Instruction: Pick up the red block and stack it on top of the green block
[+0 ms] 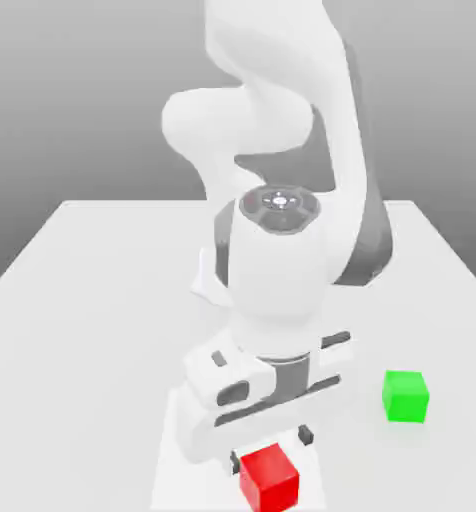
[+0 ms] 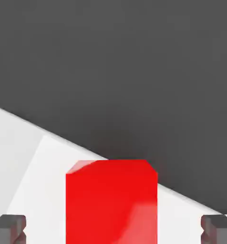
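OK, I've got gripper (image 1: 268, 448) spread wide w/ fingertips (image 2: 9, 228) about level with the top of red block (image 1: 270, 477) on the table (image 1: 82, 300), not pinching yet, so I need to go lower before closing to grab it. Green block (image 1: 405, 395) sits apart toward exterior view's right, top free for stacking.

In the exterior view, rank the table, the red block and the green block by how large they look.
1. The table, by far the largest.
2. and 3. The red block looks slightly bigger than the green block, but it sits nearer the camera, so I would not rank the two against each other.
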Robot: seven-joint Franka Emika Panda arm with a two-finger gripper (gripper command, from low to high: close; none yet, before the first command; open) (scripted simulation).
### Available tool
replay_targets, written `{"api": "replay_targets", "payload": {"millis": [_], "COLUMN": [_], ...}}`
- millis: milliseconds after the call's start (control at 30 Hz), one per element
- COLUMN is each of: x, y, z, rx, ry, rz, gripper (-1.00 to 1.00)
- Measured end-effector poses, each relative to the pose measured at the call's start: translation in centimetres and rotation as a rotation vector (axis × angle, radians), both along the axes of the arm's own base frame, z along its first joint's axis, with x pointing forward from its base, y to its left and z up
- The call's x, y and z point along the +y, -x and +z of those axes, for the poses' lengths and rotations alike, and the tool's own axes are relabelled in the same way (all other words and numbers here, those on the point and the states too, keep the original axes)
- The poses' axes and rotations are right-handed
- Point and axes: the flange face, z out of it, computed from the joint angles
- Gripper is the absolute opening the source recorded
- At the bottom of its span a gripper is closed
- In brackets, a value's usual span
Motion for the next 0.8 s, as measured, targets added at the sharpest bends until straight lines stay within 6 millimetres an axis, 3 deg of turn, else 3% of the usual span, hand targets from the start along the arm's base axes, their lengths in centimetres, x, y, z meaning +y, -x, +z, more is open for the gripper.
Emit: {"api": "replay_targets", "payload": {"millis": [233,400,567,700,733,800], "x": [0.0,0.5,10.8,20.0,21.2,21.2], "y": [0.0,0.3,5.8,13.9,15.5,15.9], "z": [-0.3,5.1,7.6,9.0,8.8,7.3], "rx": [0.001,0.002,0.005,0.004,0.003,0.003], "ry": [0.0,-0.001,-0.013,-0.006,-0.003,0.0], "rz": [0.0,0.02,0.443,0.898,0.978,1.01], "gripper": [-1.0,-1.0,-1.0,-1.0,-1.0,-1.0]}}
